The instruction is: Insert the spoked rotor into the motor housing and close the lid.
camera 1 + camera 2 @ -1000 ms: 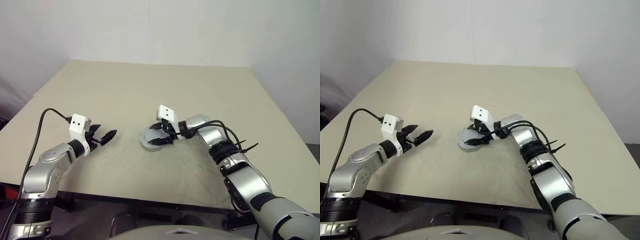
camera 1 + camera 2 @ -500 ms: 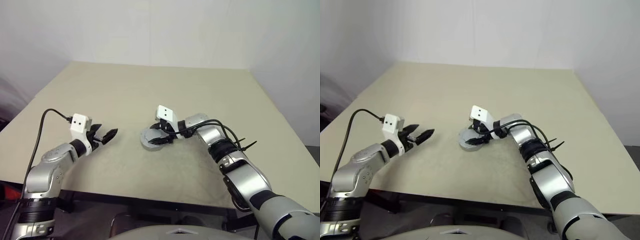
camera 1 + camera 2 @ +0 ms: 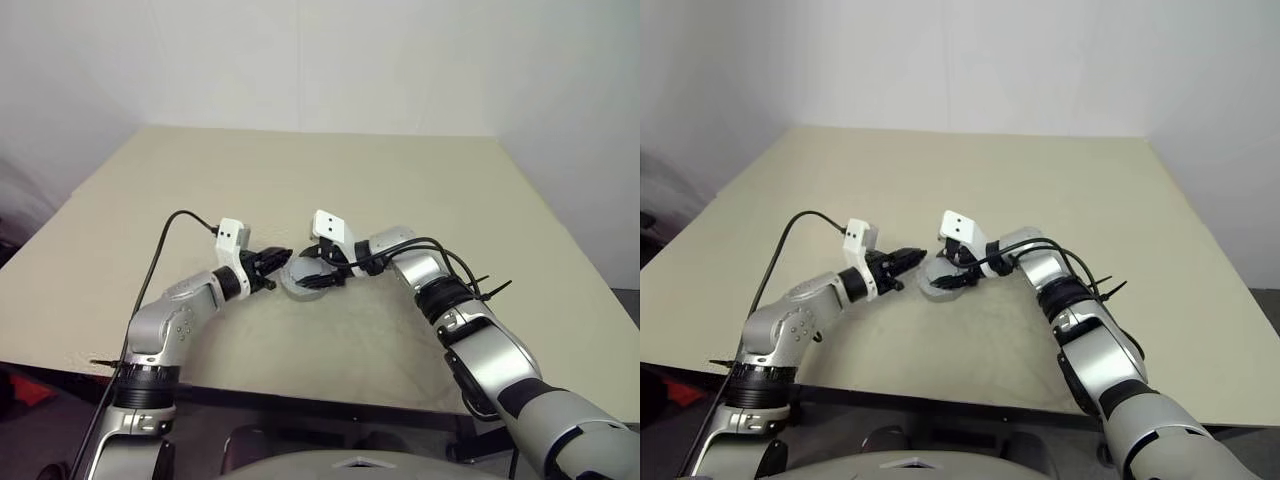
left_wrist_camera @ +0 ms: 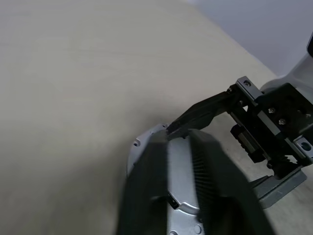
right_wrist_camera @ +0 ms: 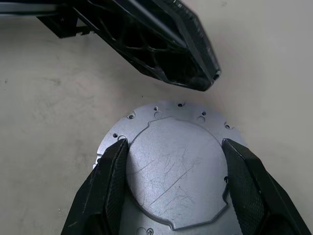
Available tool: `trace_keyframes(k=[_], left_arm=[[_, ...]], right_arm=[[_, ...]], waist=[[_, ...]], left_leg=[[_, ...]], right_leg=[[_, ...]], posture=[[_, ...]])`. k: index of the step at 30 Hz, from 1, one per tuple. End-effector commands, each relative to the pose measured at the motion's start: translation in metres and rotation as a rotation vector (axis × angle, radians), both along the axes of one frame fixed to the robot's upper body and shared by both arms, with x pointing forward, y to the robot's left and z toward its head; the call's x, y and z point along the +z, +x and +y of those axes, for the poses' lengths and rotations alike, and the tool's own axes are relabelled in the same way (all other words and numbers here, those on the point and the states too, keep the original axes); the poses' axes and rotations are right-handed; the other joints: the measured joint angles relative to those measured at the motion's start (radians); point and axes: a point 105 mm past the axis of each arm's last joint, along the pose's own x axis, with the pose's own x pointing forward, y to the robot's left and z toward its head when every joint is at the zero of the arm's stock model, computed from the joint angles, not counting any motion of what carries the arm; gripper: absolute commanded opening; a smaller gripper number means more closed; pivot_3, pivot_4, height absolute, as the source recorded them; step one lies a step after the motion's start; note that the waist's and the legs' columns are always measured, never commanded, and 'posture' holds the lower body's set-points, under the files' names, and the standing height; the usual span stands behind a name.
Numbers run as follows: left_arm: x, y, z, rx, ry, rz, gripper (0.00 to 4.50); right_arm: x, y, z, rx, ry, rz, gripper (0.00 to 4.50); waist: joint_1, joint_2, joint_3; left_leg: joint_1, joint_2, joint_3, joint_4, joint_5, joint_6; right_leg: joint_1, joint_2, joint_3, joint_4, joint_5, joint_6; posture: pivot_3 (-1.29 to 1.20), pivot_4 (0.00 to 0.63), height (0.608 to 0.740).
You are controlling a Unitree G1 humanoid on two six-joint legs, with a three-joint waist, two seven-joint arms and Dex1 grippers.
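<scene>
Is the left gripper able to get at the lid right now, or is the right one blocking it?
Probably yes at the left edge. The left gripper, jaws nearly shut, sits at the lid's rim with bare table around. The right gripper straddles the disc on two sides, so only that edge and the top look free.

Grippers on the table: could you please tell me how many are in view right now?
2. The left gripper, nearly shut, points at the far-left edge of the lid; the right gripper straddles that lid from the other side, fingers on its rim.
</scene>
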Motion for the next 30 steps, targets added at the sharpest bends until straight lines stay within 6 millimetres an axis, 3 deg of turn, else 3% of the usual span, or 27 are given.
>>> trace_keyframes(k=[1,5,10,16,24,30], left_arm=[[-0.004,0.007,0.005,0.03,0.017,0.049,0.05],[-0.026,0.005,0.009,0.036,0.13,0.176,0.05],[-0.006,-0.002,-0.005,-0.062,-0.088,0.227,0.05],[-0.006,-0.004,-0.008,-0.063,-0.17,0.308,0.05],[-0.012,0.001,-0.004,-0.008,-0.199,0.384,0.05],[-0.032,0.002,-0.004,0.033,-0.092,0.471,0.05]], right_arm=[[-0.07,-0.019,-0.043,-0.095,-0.269,0.148,2.95],[-0.069,-0.018,-0.042,-0.098,-0.26,0.144,2.95],[-0.068,-0.017,-0.042,-0.102,-0.258,0.138,2.95],[-0.066,-0.015,-0.041,-0.108,-0.252,0.132,2.95],[-0.065,-0.015,-0.04,-0.109,-0.247,0.13,2.95],[-0.061,-0.015,-0.038,-0.1,-0.24,0.123,2.95]], waist=[[-0.001,0.001,0.0],[-0.001,0.0,0.0],[-0.002,0.004,0.001],[-0.002,0.004,0.002],[-0.003,0.004,0.004],[-0.003,0.004,0.004]], left_leg=[[0.0,0.0,0.0,0.0,0.0,0.0],[0.0,0.0,0.0,0.0,0.0,0.0],[0.0,-0.001,0.0,0.0,0.0,0.0],[0.0,-0.001,0.0,-0.001,0.0,0.0],[-0.001,-0.001,0.0,-0.003,0.0,0.0],[0.0,-0.002,0.0,-0.007,0.0,0.0]], right_leg=[[0.0,0.0,0.0,0.0,0.0,0.0],[0.0,0.0,0.0,0.0,0.0,0.0],[0.0,0.0,0.001,-0.001,0.0,0.0],[-0.001,0.0,0.001,-0.001,0.0,0.001],[-0.003,0.0,0.001,-0.003,-0.001,0.001],[-0.005,0.0,0.001,-0.006,-0.001,0.001]], posture=[[0.0,0.0,0.74],[0.0,0.0,0.74],[0.0,0.0,0.74],[0.0,0.0,0.74],[0.0,0.0,0.74],[0.0,0.0,0.74]])
